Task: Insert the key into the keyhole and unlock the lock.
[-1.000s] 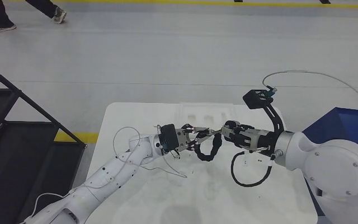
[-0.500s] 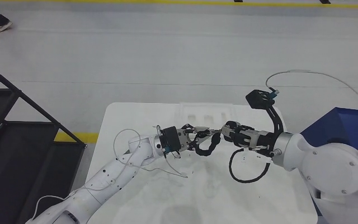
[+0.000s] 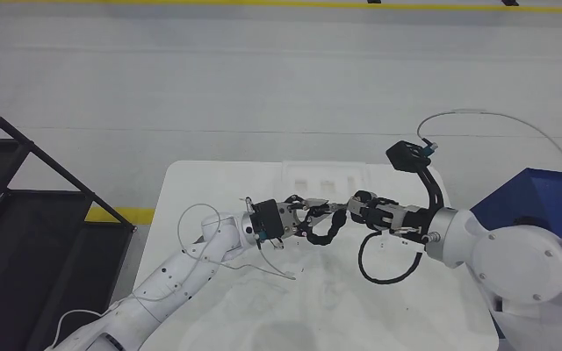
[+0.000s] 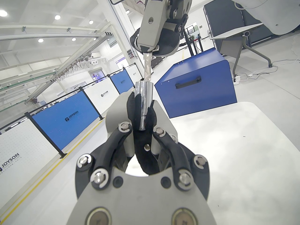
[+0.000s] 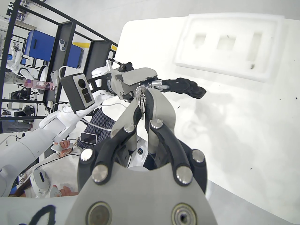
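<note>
My left gripper (image 4: pixel 140 100) is shut on the lock (image 4: pixel 143 94), a chrome cylinder on a thick black cable (image 3: pixel 323 232). The lock is held above the white table (image 3: pixel 263 307). My right gripper (image 4: pixel 152 47) is shut on the silver key (image 4: pixel 147 67). It faces the cylinder, and the blade's tip meets the cylinder's open end with most of the blade showing. In the right wrist view my right gripper (image 5: pixel 144 94) pinches the key and its ring (image 5: pixel 140 100) just before the lock (image 5: pixel 158 84). Both grippers (image 3: pixel 303 213) (image 3: pixel 344 209) meet over the table's middle.
A white foam tray (image 3: pixel 351 171) with several shallow pockets lies at the table's far edge. A blue cabinet (image 3: pixel 527 197) stands off the table's right side. A black frame rack (image 3: pixel 53 228) stands to the left. A thin white cable (image 3: pixel 263 263) trails over the left arm.
Both grippers and the hanging black cable have barely moved. The key blade stays lined up with the lock's end.
</note>
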`<act>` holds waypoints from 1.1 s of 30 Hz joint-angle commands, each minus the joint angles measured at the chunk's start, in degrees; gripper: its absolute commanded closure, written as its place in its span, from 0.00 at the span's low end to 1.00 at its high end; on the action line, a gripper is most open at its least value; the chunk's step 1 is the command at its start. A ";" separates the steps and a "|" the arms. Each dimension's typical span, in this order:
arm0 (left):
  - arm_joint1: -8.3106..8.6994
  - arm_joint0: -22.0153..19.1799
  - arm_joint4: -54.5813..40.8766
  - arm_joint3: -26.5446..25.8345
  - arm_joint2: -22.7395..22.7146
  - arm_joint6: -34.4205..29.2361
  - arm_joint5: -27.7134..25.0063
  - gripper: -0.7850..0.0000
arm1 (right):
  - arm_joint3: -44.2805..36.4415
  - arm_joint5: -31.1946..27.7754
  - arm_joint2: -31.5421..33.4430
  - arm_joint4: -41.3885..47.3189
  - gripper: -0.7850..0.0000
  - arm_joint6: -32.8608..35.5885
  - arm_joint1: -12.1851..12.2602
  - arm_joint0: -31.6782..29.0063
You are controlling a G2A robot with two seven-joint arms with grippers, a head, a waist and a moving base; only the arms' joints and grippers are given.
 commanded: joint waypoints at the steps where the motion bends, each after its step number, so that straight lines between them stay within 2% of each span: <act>1: -0.08 0.09 0.30 -0.12 -0.10 -0.03 -0.20 1.00 | -0.01 0.00 0.08 0.04 1.00 -0.52 0.03 -0.13; 33: -1.19 1.55 2.51 -0.36 -2.49 0.03 -0.76 1.00 | 0.49 0.85 -0.40 1.20 1.00 -0.60 0.88 0.26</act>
